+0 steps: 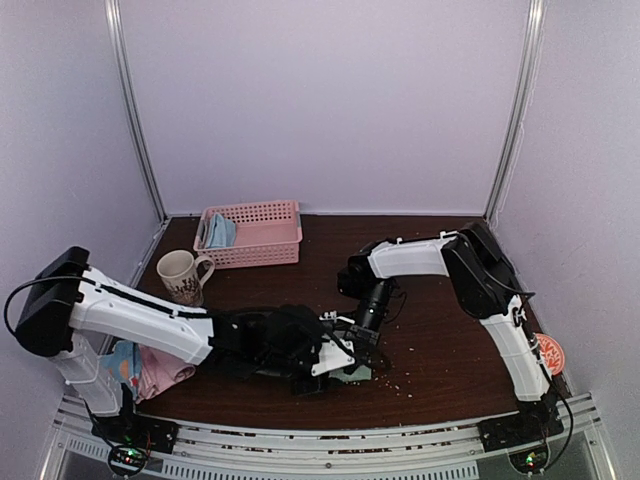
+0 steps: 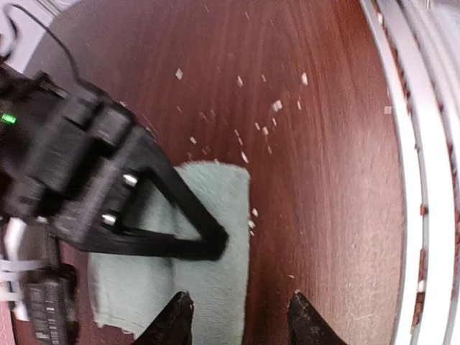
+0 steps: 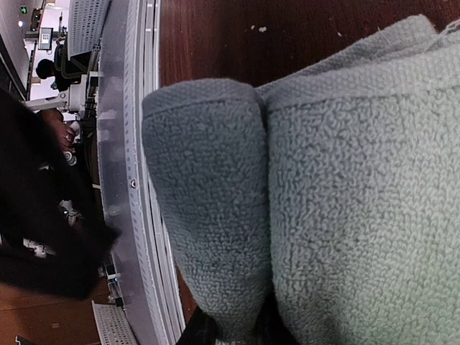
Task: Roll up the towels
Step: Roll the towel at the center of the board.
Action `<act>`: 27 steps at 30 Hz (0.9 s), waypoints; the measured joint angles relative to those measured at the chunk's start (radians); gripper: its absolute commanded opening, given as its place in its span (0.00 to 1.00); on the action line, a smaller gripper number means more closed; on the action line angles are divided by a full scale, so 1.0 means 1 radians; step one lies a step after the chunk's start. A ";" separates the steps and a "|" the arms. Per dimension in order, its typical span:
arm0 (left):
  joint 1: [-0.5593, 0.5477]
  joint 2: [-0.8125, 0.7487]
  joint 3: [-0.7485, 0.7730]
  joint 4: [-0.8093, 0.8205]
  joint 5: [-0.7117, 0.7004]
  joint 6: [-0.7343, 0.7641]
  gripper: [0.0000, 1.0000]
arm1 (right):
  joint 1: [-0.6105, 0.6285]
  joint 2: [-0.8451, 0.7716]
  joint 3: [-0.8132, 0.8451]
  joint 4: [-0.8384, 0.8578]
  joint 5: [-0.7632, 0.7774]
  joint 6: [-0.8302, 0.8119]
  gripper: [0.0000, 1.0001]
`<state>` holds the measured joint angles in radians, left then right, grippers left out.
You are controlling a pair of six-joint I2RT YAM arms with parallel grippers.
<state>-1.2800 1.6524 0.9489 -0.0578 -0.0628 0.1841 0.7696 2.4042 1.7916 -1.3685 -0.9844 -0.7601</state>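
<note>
Right gripper (image 3: 237, 327) pinches fold of sage towel (image 3: 345, 201); left gripper (image 2: 239, 309) agape — shallow bite could slip, letting roll unfurl.

Dark table (image 1: 425, 229): green towel (image 2: 144, 280), mug (image 1: 180, 276), basket (image 1: 262, 245), crumbs (image 2: 273, 108).

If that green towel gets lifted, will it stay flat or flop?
Probably flop: the green towel bulges into soft folds where the right gripper pinches it. Its looped pile looks grippy, so slipping seems unlikely.
</note>
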 measured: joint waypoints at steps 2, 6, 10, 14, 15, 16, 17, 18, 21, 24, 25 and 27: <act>-0.024 0.063 0.000 -0.024 -0.040 0.017 0.48 | 0.000 0.000 0.000 0.000 0.000 0.000 0.09; -0.028 0.114 0.003 -0.017 -0.100 0.048 0.49 | 0.000 0.000 0.000 0.000 0.000 0.009 0.09; -0.028 0.150 0.022 0.007 -0.158 0.079 0.49 | 0.000 0.000 0.000 0.000 0.000 0.009 0.09; -0.028 0.171 0.023 0.030 -0.196 0.103 0.41 | 0.000 0.000 0.000 0.000 0.000 0.008 0.10; -0.028 0.174 0.023 0.035 -0.202 0.109 0.37 | 0.000 0.000 0.000 0.000 0.000 0.008 0.12; -0.028 0.179 0.023 0.039 -0.207 0.113 0.34 | 0.000 0.000 0.000 0.000 0.000 0.008 0.15; -0.028 0.183 0.023 0.041 -0.208 0.116 0.31 | 0.000 0.000 0.000 0.000 0.000 0.008 0.20; -0.028 0.188 0.025 0.041 -0.209 0.119 0.28 | 0.000 0.000 0.000 -0.001 0.000 0.005 0.24; -0.029 0.196 0.035 0.035 -0.209 0.123 0.20 | 0.000 -0.004 0.000 -0.011 0.002 -0.005 0.40; -0.029 0.201 0.049 0.027 -0.209 0.119 0.16 | 0.000 -0.031 -0.013 -0.019 0.018 -0.021 0.49; -0.029 0.203 0.055 0.023 -0.209 0.116 0.15 | -0.002 -0.045 -0.018 -0.019 0.028 -0.021 0.54; -0.029 0.205 0.068 0.009 -0.206 0.108 0.15 | -0.005 -0.072 -0.023 -0.015 0.055 -0.021 0.57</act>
<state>-1.3090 1.8576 1.0168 -0.0490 -0.2687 0.2924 0.7647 2.3322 1.7683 -1.3834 -0.9295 -0.7807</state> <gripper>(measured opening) 0.163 0.520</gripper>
